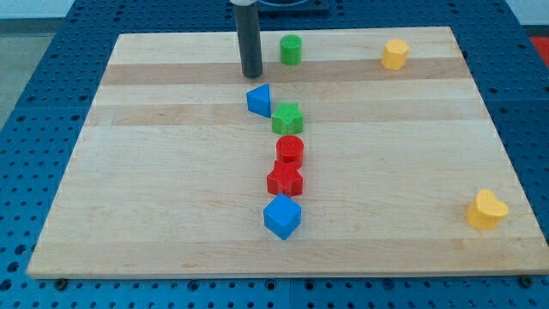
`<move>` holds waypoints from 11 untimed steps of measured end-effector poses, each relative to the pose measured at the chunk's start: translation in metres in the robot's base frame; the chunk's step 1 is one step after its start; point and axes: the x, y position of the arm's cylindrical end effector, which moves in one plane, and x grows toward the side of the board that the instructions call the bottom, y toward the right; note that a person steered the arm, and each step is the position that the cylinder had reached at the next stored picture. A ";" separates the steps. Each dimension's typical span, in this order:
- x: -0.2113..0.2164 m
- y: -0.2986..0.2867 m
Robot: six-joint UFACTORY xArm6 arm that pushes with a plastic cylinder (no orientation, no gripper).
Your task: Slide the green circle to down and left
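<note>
- The counter (171, 223), a pale wooden board, is the largest thing and its bottom edge lies nearest the camera; it rests on a blue perforated surface (34, 129).
- The dark rod comes down from the view's top, and my tip (251, 75) touches the counter near the top edge, a little left of centre. There is no claw on this arm, so there is nothing to be apart or together.
- A blue cube (282, 216) sits closest to the bottom edge, at the low end of a rough column of blocks running up the middle.
- A yellow heart-like block (486, 210) stands near the bottom right corner, well apart from everything else.
- A red star-like block (285, 180) is just above the blue cube, touching or nearly touching a red cylinder (290, 149) above it.
- A green star (287, 118) comes next up the column, touching a blue wedge-like block (259, 99) at its upper left.
- A yellow block (395, 54) lies near the top right corner.
- The green circle (291, 49) stands near the top edge, just to the right of the rod and apart from it.
- Down and left of the green circle stand the rod itself, then the blue wedge-like block below my tip.
</note>
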 end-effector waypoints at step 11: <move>0.013 0.020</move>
